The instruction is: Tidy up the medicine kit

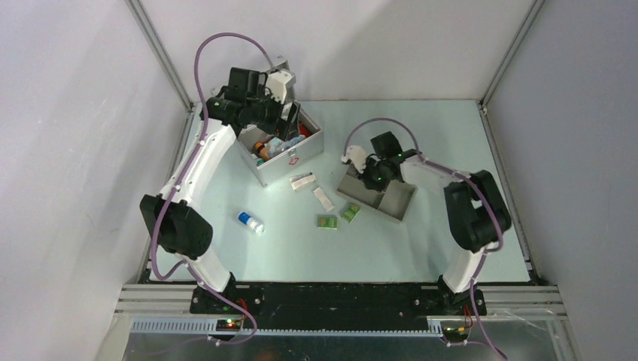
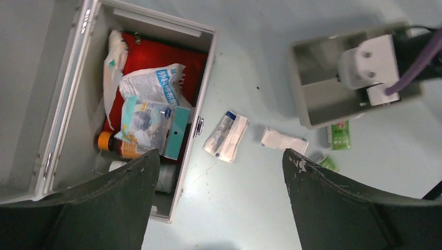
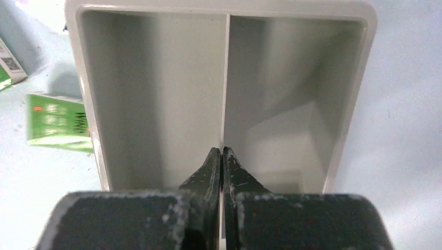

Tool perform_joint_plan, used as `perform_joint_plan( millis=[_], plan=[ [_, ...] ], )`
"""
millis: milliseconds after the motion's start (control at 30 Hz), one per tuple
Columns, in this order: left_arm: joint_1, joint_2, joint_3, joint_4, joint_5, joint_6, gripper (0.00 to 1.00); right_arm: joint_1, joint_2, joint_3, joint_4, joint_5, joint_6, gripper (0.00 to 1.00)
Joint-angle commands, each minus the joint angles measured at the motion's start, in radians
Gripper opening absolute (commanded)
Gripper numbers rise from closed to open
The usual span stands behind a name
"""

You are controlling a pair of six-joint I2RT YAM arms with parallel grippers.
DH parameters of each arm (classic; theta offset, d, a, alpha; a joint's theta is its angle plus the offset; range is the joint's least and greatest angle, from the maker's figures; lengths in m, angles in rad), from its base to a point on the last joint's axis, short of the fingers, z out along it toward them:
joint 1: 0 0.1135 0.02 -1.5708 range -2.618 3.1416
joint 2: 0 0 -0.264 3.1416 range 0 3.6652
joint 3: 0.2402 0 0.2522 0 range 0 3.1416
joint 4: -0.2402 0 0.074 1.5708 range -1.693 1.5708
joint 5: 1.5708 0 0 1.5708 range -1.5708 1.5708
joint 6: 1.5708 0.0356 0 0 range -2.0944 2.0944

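The medicine kit (image 1: 295, 161), a silver case with its lid open, stands at the back left. In the left wrist view its wall (image 2: 62, 104) encloses a red pouch (image 2: 161, 54), printed packets (image 2: 151, 83), a teal box (image 2: 174, 133) and an orange-capped bottle (image 2: 117, 146). My left gripper (image 1: 288, 119) hangs open and empty over the case. My right gripper (image 1: 371, 179) is shut on the middle divider (image 3: 225, 78) of the grey divided tray (image 1: 391, 201), its fingertips (image 3: 222, 152) pinching the thin wall.
Loose on the table are two white sachets (image 1: 302, 180) (image 1: 323, 198), two green packets (image 1: 326, 221) (image 1: 351, 213) and a blue-capped bottle (image 1: 250, 221). A green packet (image 3: 57, 122) lies just left of the tray. Both tray compartments hold nothing.
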Motion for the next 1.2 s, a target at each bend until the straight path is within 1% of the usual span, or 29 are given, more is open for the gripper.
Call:
perform_joint_plan(
  millis=[0,33,67,100,133,167,200,233,267,300,333,367,400,433,467,500,533,567,600,667,733,800,900,1067,1167],
  plan=[
    [0.001,-0.054,-0.046,0.015,0.145,0.273,0.91,0.022,0.114,0.092,-0.033,-0.094,-0.360,0.04],
    [-0.001,-0.058,-0.053,0.014,0.176,0.328,0.91,0.023,0.122,0.108,-0.042,-0.076,-0.431,0.17],
    [-0.003,-0.052,-0.061,0.015,0.188,0.352,0.91,0.022,0.130,0.122,-0.052,-0.061,-0.454,0.23],
    [-0.009,-0.045,-0.063,0.014,0.204,0.400,0.91,0.017,0.129,0.130,-0.057,-0.056,-0.472,0.33],
    [-0.012,-0.033,-0.063,0.014,0.226,0.424,0.91,0.011,0.121,0.158,-0.076,-0.060,-0.467,0.37],
    [-0.018,-0.026,-0.062,0.014,0.243,0.470,0.91,-0.008,0.098,0.172,-0.091,-0.073,-0.439,0.44],
    [-0.021,-0.012,-0.060,0.013,0.279,0.495,0.91,-0.019,0.079,0.200,-0.128,-0.103,-0.419,0.46],
    [-0.027,-0.002,-0.058,0.014,0.300,0.542,0.90,-0.045,0.034,0.209,-0.148,-0.121,-0.383,0.51],
    [-0.031,0.021,-0.049,0.013,0.340,0.561,0.90,-0.060,0.002,0.221,-0.205,-0.165,-0.370,0.54],
    [-0.043,0.034,-0.043,0.014,0.357,0.594,0.89,-0.091,-0.068,0.224,-0.239,-0.189,-0.362,0.58],
    [-0.056,0.065,-0.025,0.013,0.387,0.609,0.88,-0.109,-0.103,0.226,-0.316,-0.235,-0.360,0.59],
    [-0.066,0.080,-0.015,0.014,0.399,0.641,0.87,-0.151,-0.170,0.227,-0.356,-0.255,-0.348,0.61],
    [-0.089,0.115,0.006,0.015,0.422,0.655,0.86,-0.174,-0.201,0.223,-0.417,-0.283,-0.313,0.61],
    [-0.100,0.134,0.025,0.014,0.430,0.681,0.85,-0.226,-0.255,0.219,-0.436,-0.290,-0.282,0.62],
    [-0.129,0.168,0.033,0.015,0.440,0.693,0.82,-0.254,-0.278,0.214,-0.457,-0.300,-0.202,0.62],
    [-0.143,0.183,0.036,0.015,0.446,0.728,0.81,-0.319,-0.314,0.211,-0.466,-0.307,-0.161,0.62],
    [-0.172,0.206,0.031,0.016,0.460,0.778,0.79,-0.380,-0.325,0.208,-0.467,-0.318,-0.074,0.62],
    [-0.189,0.218,0.007,0.021,0.462,0.807,0.78,-0.401,-0.342,0.205,-0.466,-0.324,-0.031,0.62],
    [-0.218,0.221,-0.007,0.033,0.457,0.857,0.76,-0.461,-0.349,0.203,-0.463,-0.326,0.041,0.61],
    [-0.261,0.234,-0.050,0.051,0.439,0.935,0.74,-0.511,-0.359,0.193,-0.449,-0.329,0.127,0.60],
    [-0.297,0.259,-0.082,0.060,0.413,0.997,0.73,-0.535,-0.369,0.171,-0.423,-0.339,0.174,0.60],
    [-0.327,0.302,-0.075,0.061,0.391,1.013,0.70,-0.543,-0.394,0.153,-0.402,-0.351,0.196,0.60],
    [-0.355,0.391,-0.011,0.061,0.366,0.986,0.66,-0.544,-0.413,0.148,-0.386,-0.371,0.225,0.60],
    [-0.402,0.486,0.075,0.061,0.316,0.945,0.59,-0.546,-0.432,0.144,-0.387,-0.423,0.256,0.59],
    [-0.438,0.546,0.142,0.061,0.213,0.934,0.54,-0.549,-0.444,0.130,-0.364,-0.427,0.266,0.58]
  ],
)
